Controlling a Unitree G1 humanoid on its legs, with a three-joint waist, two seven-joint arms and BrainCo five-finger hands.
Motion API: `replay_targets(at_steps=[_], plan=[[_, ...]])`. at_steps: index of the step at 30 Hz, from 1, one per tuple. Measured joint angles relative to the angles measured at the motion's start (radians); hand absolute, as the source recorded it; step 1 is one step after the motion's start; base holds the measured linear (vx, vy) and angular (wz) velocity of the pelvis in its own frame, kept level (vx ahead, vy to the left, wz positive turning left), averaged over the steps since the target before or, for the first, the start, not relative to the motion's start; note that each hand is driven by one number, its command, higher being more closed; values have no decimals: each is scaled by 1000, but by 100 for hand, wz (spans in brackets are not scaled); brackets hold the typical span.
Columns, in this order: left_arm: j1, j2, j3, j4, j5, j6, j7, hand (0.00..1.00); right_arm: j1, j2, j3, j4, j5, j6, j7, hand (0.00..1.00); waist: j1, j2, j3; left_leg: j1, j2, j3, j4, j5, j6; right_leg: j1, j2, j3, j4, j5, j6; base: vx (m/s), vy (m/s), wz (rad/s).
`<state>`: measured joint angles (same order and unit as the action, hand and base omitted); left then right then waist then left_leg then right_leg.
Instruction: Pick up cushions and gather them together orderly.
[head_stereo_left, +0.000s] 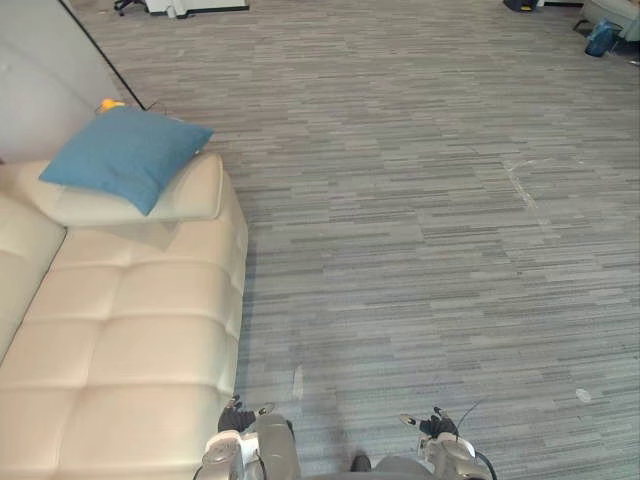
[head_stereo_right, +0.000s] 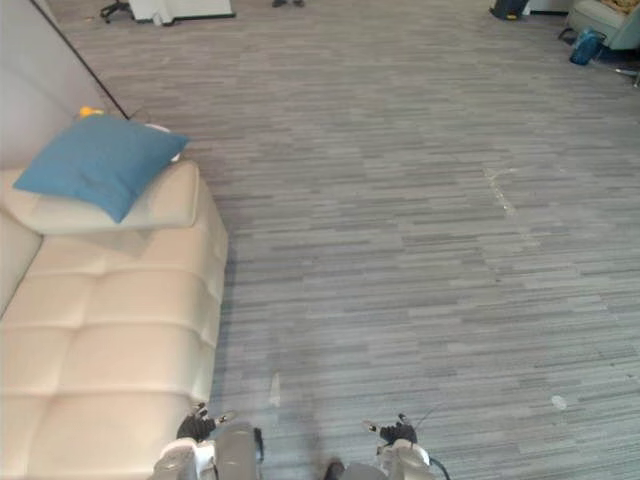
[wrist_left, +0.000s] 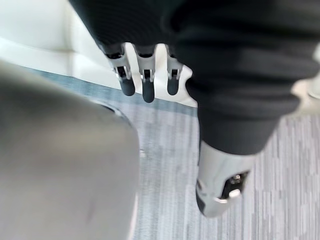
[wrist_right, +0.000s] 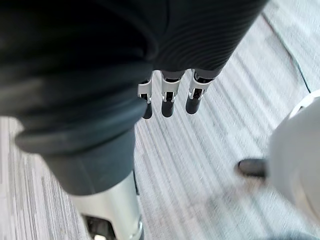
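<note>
Just one blue cushion (head_stereo_left: 125, 155), resting on armrest (head_stereo_left: 192, 188), one cream sofa (head_stereo_left: 130, 340).

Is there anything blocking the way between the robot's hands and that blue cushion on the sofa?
Nothing visible does. The blue cushion rests on the far end of the sofa; between it and the empty left hand and right hand lie just bare seat and carpet.
</note>
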<state>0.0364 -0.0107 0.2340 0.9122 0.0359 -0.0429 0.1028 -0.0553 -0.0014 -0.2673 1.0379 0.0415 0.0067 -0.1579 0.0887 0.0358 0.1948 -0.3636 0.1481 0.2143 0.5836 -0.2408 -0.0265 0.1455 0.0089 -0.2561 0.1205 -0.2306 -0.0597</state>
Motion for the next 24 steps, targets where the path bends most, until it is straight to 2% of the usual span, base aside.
replay_targets(at_steps=[1, 2, 3, 4, 5, 6, 7, 8, 9, 10, 11, 12, 13, 15, 16, 18, 19, 20, 21, 22, 23, 24], plan=[[-4, -5, -1, 0, 0, -1, 0, 0, 1, -1, -1, 1, 0, 0, 0, 0, 12, -1, 0, 0, -37, 13, -182, 65, -2, 34, -2, 10, -38, -7, 16, 625, 126, -27], [-8, -5, -8, -1, -3, -5, -1, 0, 0, -2, 0, 2, 0, 0, -1, 0, 26, -5, -2, 7, -58, 22, -285, 176, 12, 57, -5, 25, -62, -18, 36, 539, 138, -38], [-10, -3, -7, -2, -2, -8, -1, 0, -1, 3, 2, 3, 0, 1, -1, 0, 35, -10, -6, 23, -67, 30, -303, 241, 35, 73, -13, 43, -69, -26, 50, 570, 129, -33], [-15, 8, -8, 2, 0, -9, -2, 0, -4, 13, 6, 6, -1, 1, 0, 0, 39, -41, -7, 36, -90, 50, -301, 239, 74, 84, -43, 57, -77, -24, 60, 461, 90, -28], [-16, 16, -7, -1, -2, -10, -4, 0, -8, 16, 5, -1, -3, 1, 1, 0, 40, -54, -9, 36, -95, 59, -271, 208, 91, 80, -58, 70, -59, -1, 87, 553, 122, -15], [-16, 19, -7, -1, -1, -10, -4, 0, -6, 16, 5, -3, -3, 0, 1, 0, 42, -55, -10, 40, -95, 62, -248, 182, 95, 77, -64, 81, -28, 4, 96, 525, 157, -13], [-15, 21, -7, 7, -1, -9, -6, 0, 1, 14, 3, 4, -4, 0, 3, 0, 46, -58, -10, 76, -98, 66, -221, 127, 98, 56, -79, 106, 103, -1, 103, 622, 192, -6], [-15, 26, -11, 18, -2, -8, -6, 0, 10, 15, -2, 6, -5, 0, 6, 0, 48, -60, -10, 124, -104, 66, -221, 89, 93, -2, -96, 115, 305, 5, 144, 510, 157, 0], [-16, 32, -20, 27, -1, -6, -7, 0, 17, 17, -2, 4, -5, 0, 9, 0, 45, -61, -10, 159, -112, 57, -227, 69, 94, -62, -115, 118, 471, 37, 197, 499, 128, 19], [-18, 37, -30, 35, 0, 5, -10, 0, 33, 20, -2, 1, -13, -1, 15, 0, 32, -70, -12, 220, -134, 36, -239, 34, 90, -166, -150, 124, 732, 73, 231, 578, 108, 47], [-12, 38, -28, 47, 0, 11, -9, 0, 48, 17, -1, -21, -24, -4, 22, 0, 22, -69, -12, 303, -147, 15, -259, 5, 91, -250, -168, 117, 881, 42, 188, 473, 81, 49], [-10, 38, -28, 50, 0, 11, -9, 0, 50, 14, 0, -26, -26, -7, 23, 0, 20, -66, -12, 322, -147, 9, -267, 0, 92, -268, -170, 105, 890, 34, 182, 457, 45, 57], [-11, 36, -28, 59, -1, 14, -9, 0, 59, 8, 5, -41, -26, -10, 27, 0, 15, -52, -9, 379, -147, -22, -294, -14, 90, -326, -175, 68, 873, 4, 151, 351, -3, 64], [-15, 33, -26, 61, 0, 13, -9, 0, 60, 2, 2, -46, -27, -16, 29, 0, 13, -56, -8, 443, -144, -78, -327, -32, 86, -405, -179, 32, 741, -19, 122, 477, -61, 88], [-16, 31, -25, 62, 0, 12, -9, 0, 59, -1, -4, -45, -30, -16, 29, 0, 10, -56, -8, 474, -135, -117, -339, -49, 72, -431, -163, 45, 595, -15, 123, 424, -139, 99], [-9, 31, -23, 63, 1, 12, -7, 0, 58, -6, -7, -40, -33, -17, 29, 0, -4, -55, -9, 517, -122, -192, -329, -104, 47, -459, -129, 147, 362, 44, 124, 439, -208, 111], [-6, 31, -22, 63, 2, 12, -6, 0, 58, -8, -7, -39, -35, -15, 29, 0, -6, -56, -9, 528, -121, -214, -319, -123, 40, -462, -125, 176, 318, 65, 123, 494, -285, 109], [0, 28, -9, 61, 2, 12, -4, 0, 63, -10, -6, -39, -41, -12, 29, 0, -10, -60, -15, 545, -118, -259, -295, -168, 20, -466, -126, 203, 283, 101, 113, 544, -348, 100], [8, 25, -2, 61, 3, 12, -2, 0, 75, -6, -6, -39, -40, -11, 29, 0, -14, -61, -33, 550, -110, -292, -276, -196, 5, -467, -119, 209, 301, 170, 120, 574, -368, 108], [24, 1, 6, 67, 3, 12, 1, 0, 73, -23, -9, -39, -41, -11, 30, 0, -16, -32, -54, 549, -79, -319, -241, -205, -1, -463, -107, 167, 345, 136, 110, 718, -394, 95], [24, -13, 16, 67, 3, 11, 2, 0, 65, -35, -4, -39, -41, -8, 28, 0, -17, 2, -75, 479, -46, -331, -112, -184, -15, -456, -98, 114, 356, 106, 91, 705, -358, 86], [18, -25, 24, 67, 2, 11, 0, 0, 58, -38, -3, -40, -41, -8, 29, 0, -18, 26, -75, 406, -30, -330, 30, -136, -32, -433, -94, 74, 353, 91, 75, 681, -343, 73]])
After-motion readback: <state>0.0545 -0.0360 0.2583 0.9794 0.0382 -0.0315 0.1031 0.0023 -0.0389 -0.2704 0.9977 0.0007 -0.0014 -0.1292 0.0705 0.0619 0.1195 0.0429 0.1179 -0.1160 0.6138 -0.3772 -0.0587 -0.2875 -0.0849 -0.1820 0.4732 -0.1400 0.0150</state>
